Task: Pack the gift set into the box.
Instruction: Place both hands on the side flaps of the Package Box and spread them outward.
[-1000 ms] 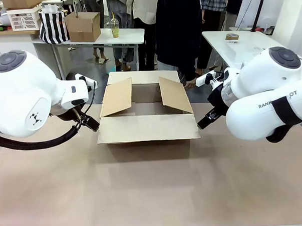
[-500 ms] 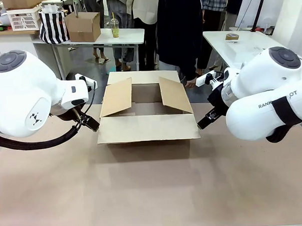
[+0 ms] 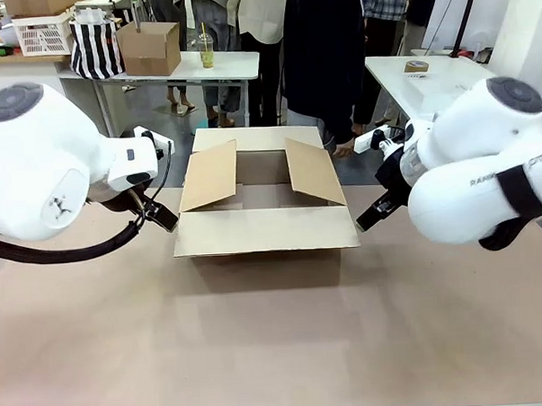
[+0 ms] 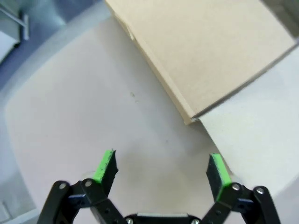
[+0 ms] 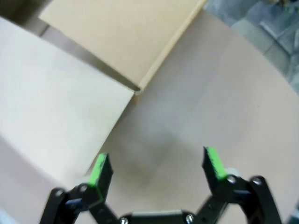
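The box [image 3: 265,232] sits on the desk [image 3: 277,347] between the left hand [image 4: 162,161] and the right hand [image 5: 156,161], top open, side flaps [image 3: 211,174] tilted up. Both hands are spread apart and empty, each near a box corner. Such corrugated card is likely light, stiff in the walls, floppy at the flaps, and apt to slide if nudged; steady it by a wall or corner. Its near side hides the floor, so its contents cannot be told
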Tool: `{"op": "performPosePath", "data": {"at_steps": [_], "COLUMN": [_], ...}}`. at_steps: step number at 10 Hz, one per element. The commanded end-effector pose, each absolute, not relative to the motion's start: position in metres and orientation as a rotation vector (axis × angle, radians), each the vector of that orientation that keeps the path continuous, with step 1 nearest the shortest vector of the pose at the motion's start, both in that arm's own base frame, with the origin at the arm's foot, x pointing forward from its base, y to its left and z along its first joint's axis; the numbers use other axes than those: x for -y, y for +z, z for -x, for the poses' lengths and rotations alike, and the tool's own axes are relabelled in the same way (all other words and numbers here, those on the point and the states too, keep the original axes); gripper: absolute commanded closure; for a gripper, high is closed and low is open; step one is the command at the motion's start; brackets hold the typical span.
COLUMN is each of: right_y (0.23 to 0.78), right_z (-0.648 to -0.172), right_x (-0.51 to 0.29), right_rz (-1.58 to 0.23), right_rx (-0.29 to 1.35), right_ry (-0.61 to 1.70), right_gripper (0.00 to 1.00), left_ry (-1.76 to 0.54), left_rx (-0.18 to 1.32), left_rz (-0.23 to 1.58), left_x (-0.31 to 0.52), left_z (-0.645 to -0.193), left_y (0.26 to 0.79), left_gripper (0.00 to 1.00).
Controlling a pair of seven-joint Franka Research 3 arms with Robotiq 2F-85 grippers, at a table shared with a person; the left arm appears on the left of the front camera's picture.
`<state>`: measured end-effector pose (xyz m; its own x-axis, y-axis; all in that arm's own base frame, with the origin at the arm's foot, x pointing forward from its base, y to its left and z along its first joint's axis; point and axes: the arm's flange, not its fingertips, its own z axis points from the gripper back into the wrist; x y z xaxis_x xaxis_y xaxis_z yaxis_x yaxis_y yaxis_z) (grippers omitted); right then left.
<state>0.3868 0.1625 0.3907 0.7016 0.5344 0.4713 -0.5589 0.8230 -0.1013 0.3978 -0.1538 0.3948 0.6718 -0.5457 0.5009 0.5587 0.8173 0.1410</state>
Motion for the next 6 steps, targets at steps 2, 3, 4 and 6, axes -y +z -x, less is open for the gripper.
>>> {"op": "performPosePath", "data": {"at_steps": [2, 3, 4, 6], "right_y": [0.500, 0.523, 0.529, 0.520], "right_z": [-0.320, -0.290, -0.264, -0.232], "right_x": [-0.149, -0.149, -0.155, -0.166], "right_rz": [-0.148, -0.197, -0.205, -0.190], "right_rx": [0.431, 0.464, 0.477, 0.530], "right_ry": [0.391, 0.405, 0.484, 0.536], "right_gripper": [0.00, 0.00, 0.00, 0.00], "left_ry": [-0.747, -0.841, -0.918, -0.965], "left_rx": [0.548, 0.585, 0.613, 0.627], "left_rz": [0.166, 0.243, 0.302, 0.395], "left_x": [0.132, 0.128, 0.130, 0.141], "left_z": [-0.346, -0.318, -0.295, -0.272], "left_y": [0.491, 0.512, 0.523, 0.524], "left_gripper": [0.00, 0.00, 0.00, 0.00]}}
